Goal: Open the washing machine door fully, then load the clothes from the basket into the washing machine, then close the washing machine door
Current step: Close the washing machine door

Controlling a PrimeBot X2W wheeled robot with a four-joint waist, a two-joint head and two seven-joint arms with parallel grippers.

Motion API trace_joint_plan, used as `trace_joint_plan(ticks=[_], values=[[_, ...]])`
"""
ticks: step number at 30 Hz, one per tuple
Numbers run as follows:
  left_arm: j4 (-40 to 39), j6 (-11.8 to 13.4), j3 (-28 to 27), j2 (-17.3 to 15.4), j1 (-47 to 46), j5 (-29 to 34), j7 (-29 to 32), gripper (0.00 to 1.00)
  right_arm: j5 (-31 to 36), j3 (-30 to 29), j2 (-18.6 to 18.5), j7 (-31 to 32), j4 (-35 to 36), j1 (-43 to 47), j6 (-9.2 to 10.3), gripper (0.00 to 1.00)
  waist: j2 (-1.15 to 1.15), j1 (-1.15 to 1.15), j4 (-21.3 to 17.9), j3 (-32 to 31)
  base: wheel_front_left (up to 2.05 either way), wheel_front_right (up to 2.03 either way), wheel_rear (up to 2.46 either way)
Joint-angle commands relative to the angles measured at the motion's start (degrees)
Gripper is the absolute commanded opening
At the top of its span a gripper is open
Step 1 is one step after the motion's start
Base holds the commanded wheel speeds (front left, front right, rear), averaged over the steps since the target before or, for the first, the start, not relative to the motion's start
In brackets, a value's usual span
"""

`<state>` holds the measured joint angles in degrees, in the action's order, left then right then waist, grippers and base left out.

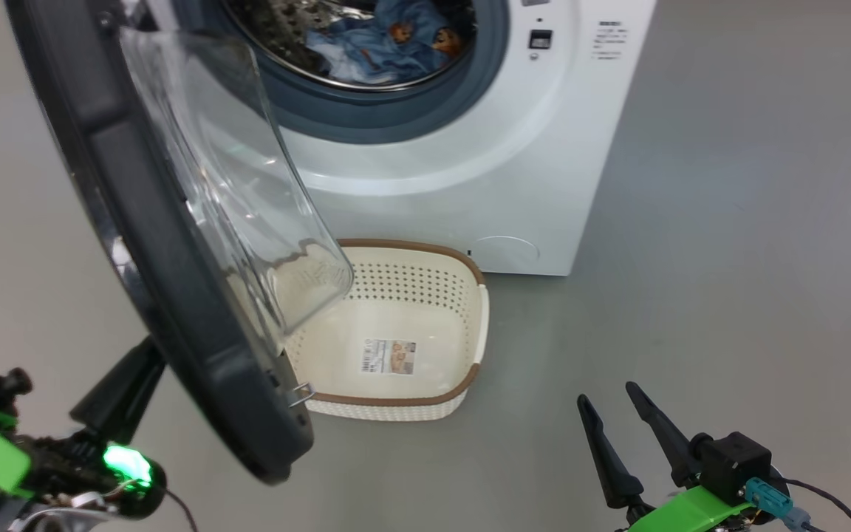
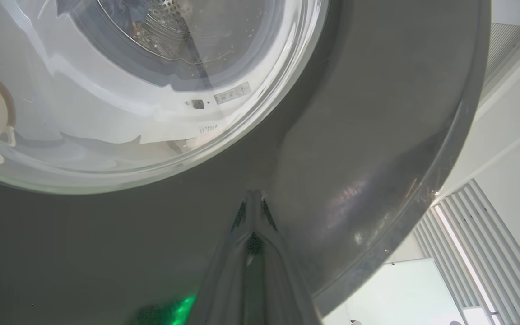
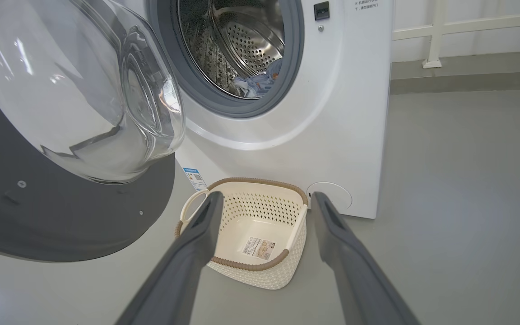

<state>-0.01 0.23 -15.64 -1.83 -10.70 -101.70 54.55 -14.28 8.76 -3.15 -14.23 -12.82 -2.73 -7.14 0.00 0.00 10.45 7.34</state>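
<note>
Loading looks done: clothes (image 1: 385, 41) in washer (image 1: 470, 170) drum, basket (image 1: 411, 245) before washer empty. Door (image 1: 126, 192) open; closing remains. Left tool (image 2: 254, 198), fingers together, against door's outer face; right tool (image 1: 606, 395) spread, empty.

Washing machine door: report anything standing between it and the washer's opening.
Nothing visible does. The clothes lie inside the drum, not over the gasket. The empty basket sits on the floor before the washing machine, seemingly lower than the bottom edge of the washing machine door.
</note>
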Motion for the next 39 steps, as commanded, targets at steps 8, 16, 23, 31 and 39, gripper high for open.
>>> trace_joint_plan(ticks=[8,16,23,31,39], values=[[0.84,-2.74,5.23,-1.06,-2.02,-0.40,-7.17,0.00,-1.22,1.98,0.26,-0.60,0.75,-2.89,-0.35,1.00,0.00,0.00,-6.85,1.73,0.00,0.00,0.00],[3.95,-5.15,6.85,-1.06,-7.02,0.52,-12.49,0.00,-2.26,1.89,0.26,-0.72,0.41,-3.30,-0.35,1.00,0.00,0.00,-12.83,3.30,0.00,0.00,0.00],[6.21,-6.20,7.74,-1.05,-10.66,1.35,-14.78,0.00,-3.07,2.16,0.27,-0.75,0.79,-3.91,-0.35,1.00,0.00,0.00,-16.73,4.36,0.00,0.00,0.00],[10.09,-7.12,8.67,-1.05,-15.56,1.38,-19.23,0.00,-3.52,2.14,0.27,-0.76,1.23,-4.28,-0.35,1.00,0.00,0.00,-18.86,4.77,0.00,0.00,0.00],[12.54,-7.59,8.55,-1.05,-16.13,1.56,-21.05,0.00,-3.85,1.80,0.27,-0.76,1.30,-3.99,-0.35,1.00,0.00,0.00,-18.89,3.83,0.00,0.00,0.00]])
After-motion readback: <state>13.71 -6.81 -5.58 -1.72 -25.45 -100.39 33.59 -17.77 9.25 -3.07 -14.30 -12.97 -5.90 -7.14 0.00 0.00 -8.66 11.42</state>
